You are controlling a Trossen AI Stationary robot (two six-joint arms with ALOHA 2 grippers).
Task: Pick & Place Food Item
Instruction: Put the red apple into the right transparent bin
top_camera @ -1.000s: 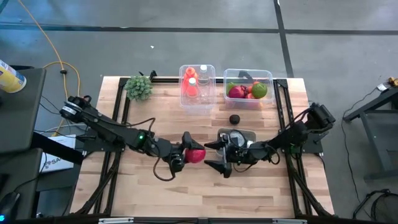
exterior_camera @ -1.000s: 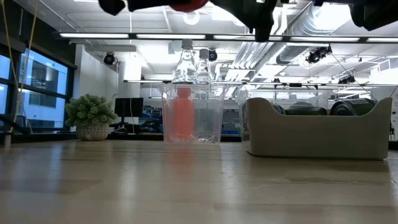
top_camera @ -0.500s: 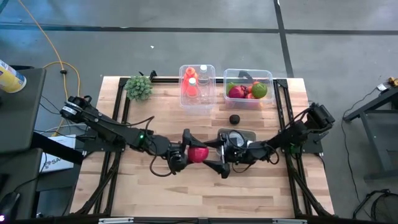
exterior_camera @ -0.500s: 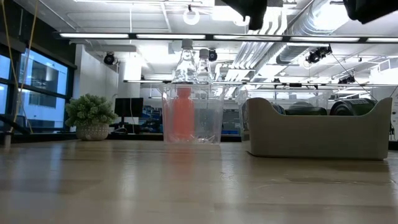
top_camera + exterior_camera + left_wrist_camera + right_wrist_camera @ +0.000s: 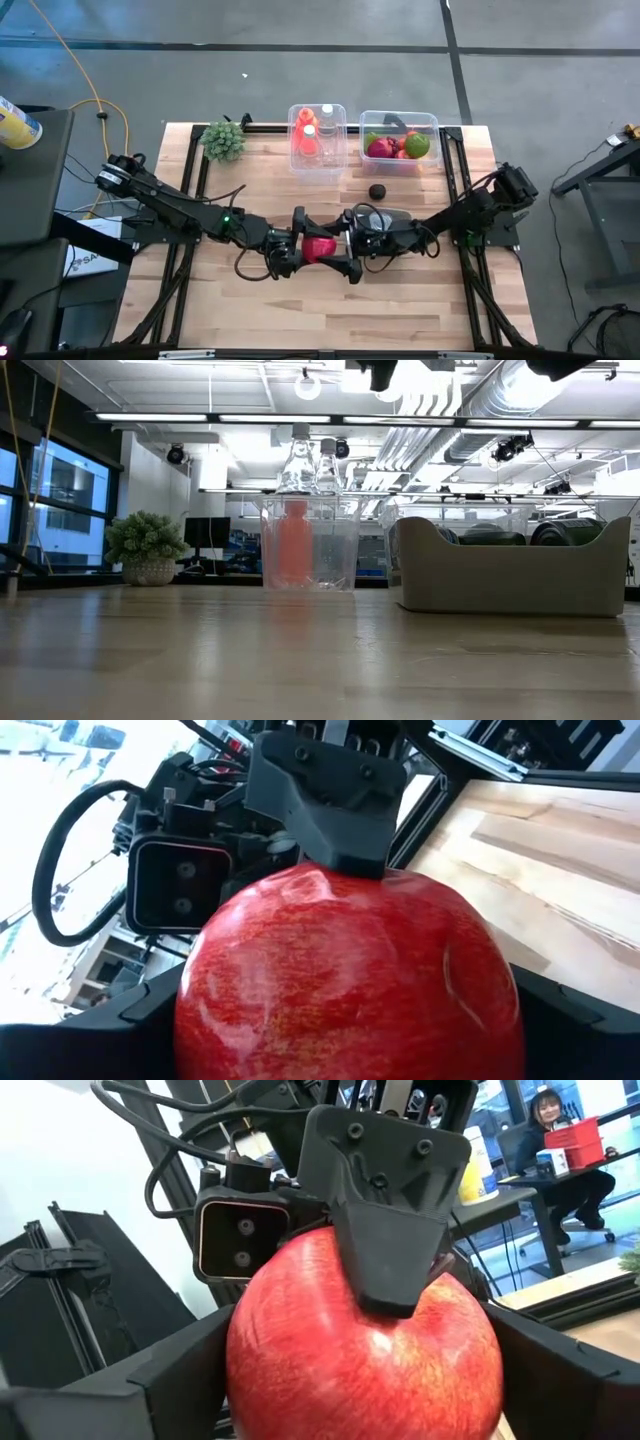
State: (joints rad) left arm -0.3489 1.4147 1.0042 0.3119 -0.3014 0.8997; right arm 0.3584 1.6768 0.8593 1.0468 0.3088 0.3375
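Note:
A glossy red round fruit (image 5: 320, 248) is held up above the middle of the table. My left gripper (image 5: 310, 249) reaches in from the table's left and is shut on it. My right gripper (image 5: 343, 250) comes from the table's right, open, its fingers (image 5: 170, 1375) standing on either side of the fruit (image 5: 365, 1350). The left wrist view shows the fruit (image 5: 350, 980) filling the picture, with one right finger (image 5: 320, 800) over it. In the low view only dark arm parts (image 5: 385, 370) show at the top edge; the fruit is out of sight there. My left gripper pinches the fruit between its two fingers, coming level from the table's left. One finger (image 5: 385, 1250) lies over the fruit's side (image 5: 370, 1320); the other is hidden behind the fruit. The fruit is lifted clear of the table. My right gripper stands around the fruit; I cannot tell whether it touches it.
At the far edge stand a clear bin of bottles (image 5: 318, 140), a clear bin of fruit (image 5: 398, 145) and a small plant (image 5: 224, 140). A dark round item (image 5: 377, 192) lies beside a grey tray (image 5: 510, 575), which is partly under the right arm. The near half of the table shows bare wood.
My right gripper has moved toward the table's left, and its open fingers have come around the fruit. My left gripper has carried the fruit a little toward the table's right and upward, out of the low view's top edge.

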